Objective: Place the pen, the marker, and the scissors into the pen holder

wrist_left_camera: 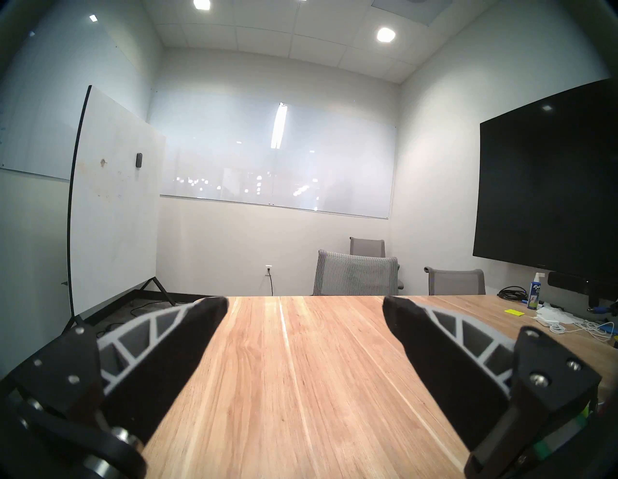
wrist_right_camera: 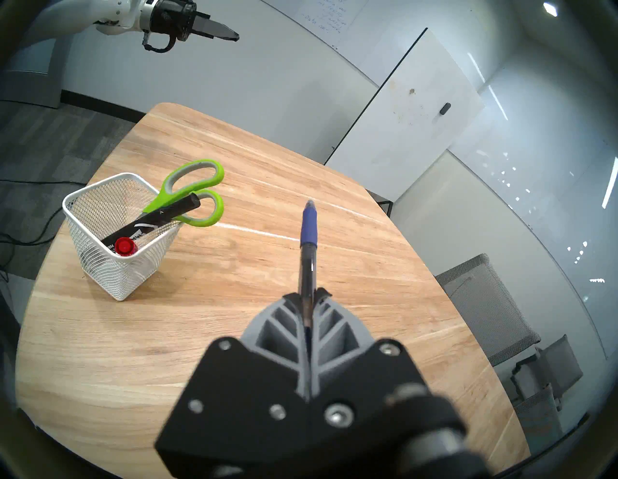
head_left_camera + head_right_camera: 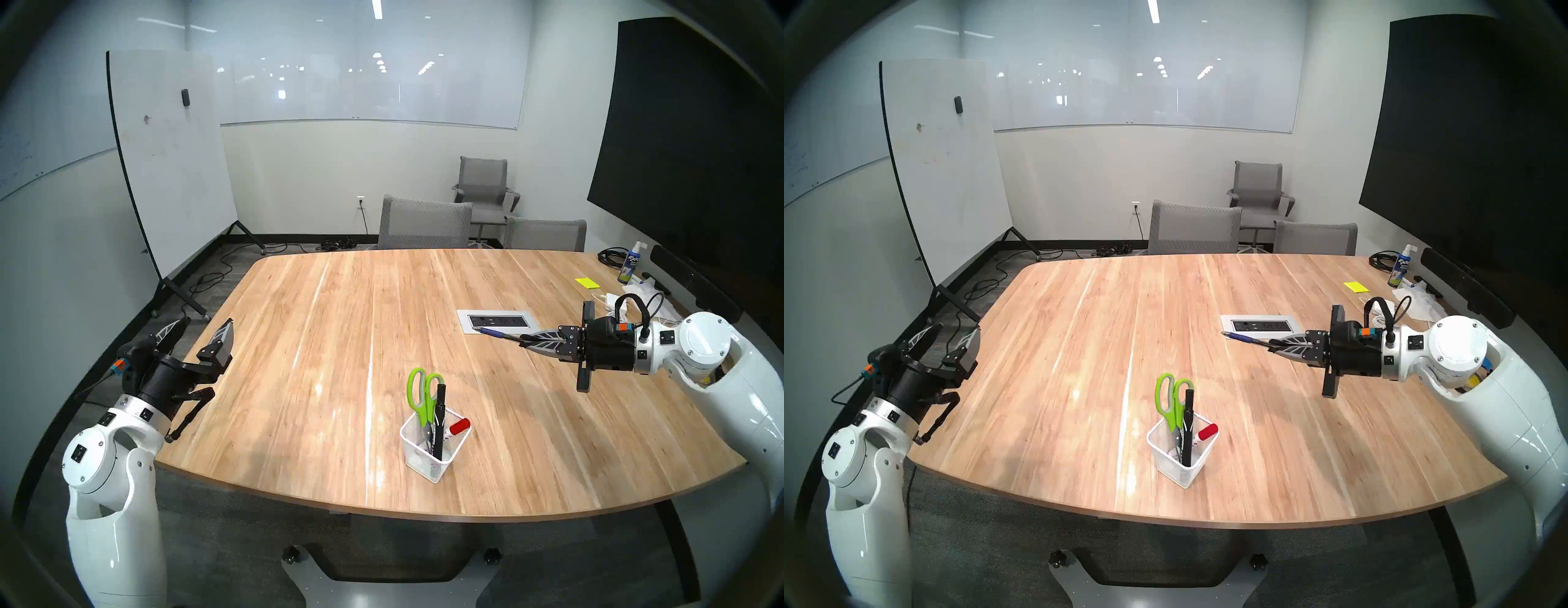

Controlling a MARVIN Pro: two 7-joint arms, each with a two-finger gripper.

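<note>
The right gripper (image 2: 307,294) is clamping the pen (image 2: 307,254) between its closed fingers and holding it above the table (image 3: 297,361). The pen is projecting straight out ahead of the fingertips, blue grip end leading, with the dark barrel pinched at the tips. The pen is not touching the table surface.

The pen holder (image 2: 100,267) is standing upright on the table, well apart from the right gripper and off to the side of the pen's tip, toward the robot's left. The scissors (image 2: 190,197) are sitting inside it, green handle loops sticking up over the rim. A black marker (image 2: 157,220) is leaning in the holder against the scissors, and a red-capped marker (image 2: 125,247) is resting in the corner nearest the right gripper.

The left gripper (image 3: 203,329) is hovering at the table's edge with its fingers (image 1: 200,321) spread wide apart, gripping nothing, well apart from the pen holder.
</note>
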